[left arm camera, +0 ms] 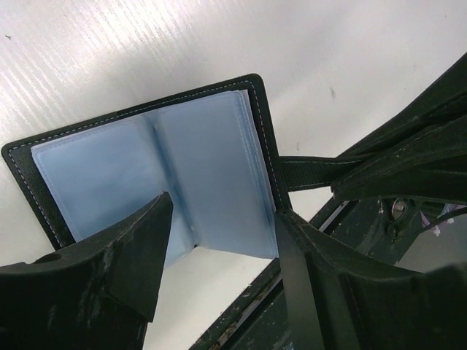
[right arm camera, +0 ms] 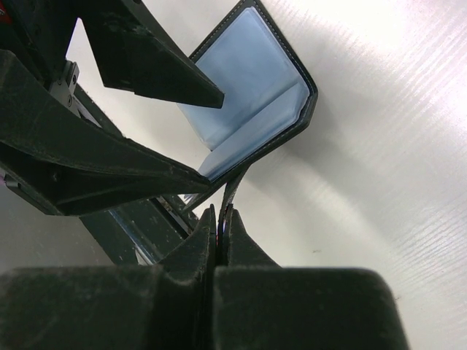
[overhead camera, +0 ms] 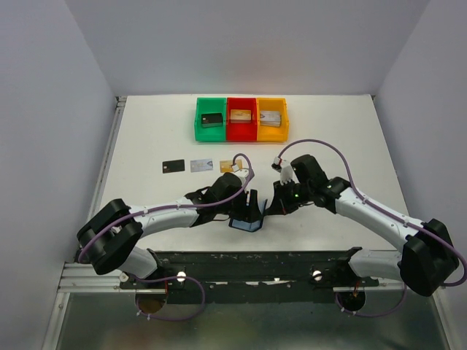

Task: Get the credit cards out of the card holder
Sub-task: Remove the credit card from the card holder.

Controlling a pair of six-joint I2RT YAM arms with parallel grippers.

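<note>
Pinching tight with the right gripper (right arm camera: 221, 213) on a thin black flap of the card holder (left arm camera: 204, 160), propping it open near the front edge of the table (overhead camera: 146, 138). Hanging the left gripper (left arm camera: 222, 211) spread over the blue-grey pockets, gripping nothing. Counting three out already, lying in a row: black card (overhead camera: 173, 166), silver card (overhead camera: 198, 165), tan-gold card (overhead camera: 225, 166) (half under the left arm). Judging a fourth as remaining. Getting that row from overhead only; getting the pocket faces from the wrists, no card edge readable.

No text, label or number readable anywhere, cards (overhead camera: 200, 165) on the tabletop (overhead camera: 146, 197) too small to read, card holder (left arm camera: 211, 168) inner faces showing no print
</note>
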